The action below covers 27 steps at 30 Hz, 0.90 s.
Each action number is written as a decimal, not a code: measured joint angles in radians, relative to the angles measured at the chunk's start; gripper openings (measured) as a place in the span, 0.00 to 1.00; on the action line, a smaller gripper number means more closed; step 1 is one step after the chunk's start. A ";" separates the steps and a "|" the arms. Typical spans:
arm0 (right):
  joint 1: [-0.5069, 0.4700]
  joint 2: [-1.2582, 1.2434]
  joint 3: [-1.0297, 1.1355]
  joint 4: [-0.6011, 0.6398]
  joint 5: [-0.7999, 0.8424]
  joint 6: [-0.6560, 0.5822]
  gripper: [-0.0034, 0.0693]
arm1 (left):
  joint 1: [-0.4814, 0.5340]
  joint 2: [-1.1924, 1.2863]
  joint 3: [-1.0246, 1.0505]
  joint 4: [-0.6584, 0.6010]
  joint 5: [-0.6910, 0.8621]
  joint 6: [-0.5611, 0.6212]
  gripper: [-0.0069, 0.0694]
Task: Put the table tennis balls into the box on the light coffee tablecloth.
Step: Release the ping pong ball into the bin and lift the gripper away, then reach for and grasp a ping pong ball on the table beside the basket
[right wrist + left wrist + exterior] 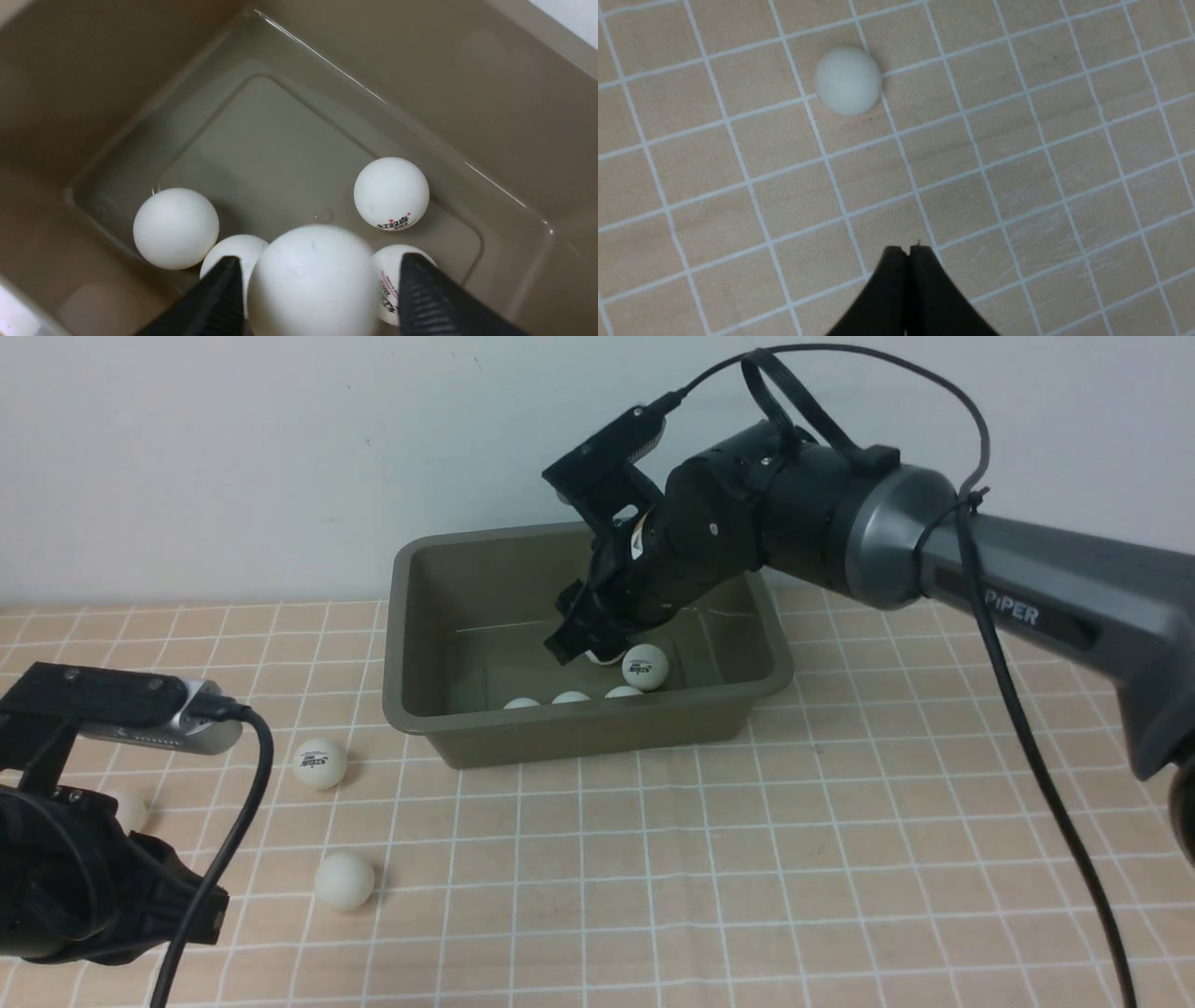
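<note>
Right pincer (318, 259) down inside box (579, 735), jaws spread, gap beside white ball (313, 284) between them: release step, by the look of it. Four balls (645, 666) on box floor. Left pincer (908, 249) closed, empty, above tablecloth (747, 859); loose ball (848, 80) near. Next: right lifts clear of rim; left opens over loose ball.

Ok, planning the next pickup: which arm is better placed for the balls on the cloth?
Likely left. The left gripper hangs shut by a loose table tennis ball on the tablecloth; the right gripper is inside the box.
</note>
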 joint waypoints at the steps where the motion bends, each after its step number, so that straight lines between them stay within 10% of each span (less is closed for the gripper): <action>1: 0.000 0.000 0.000 0.000 0.000 0.000 0.66 | 0.000 0.000 0.000 0.000 0.004 0.000 0.00; 10: 0.000 -0.009 0.001 -0.042 0.009 0.001 0.71 | 0.000 0.000 0.000 0.000 0.014 -0.001 0.00; 20: 0.000 -0.318 0.002 -0.370 0.174 0.212 0.10 | 0.000 0.000 0.000 -0.128 -0.064 0.030 0.01; 27: 0.000 -0.566 0.109 -0.385 0.244 0.260 0.02 | 0.000 0.000 0.000 -0.278 -0.033 0.190 0.02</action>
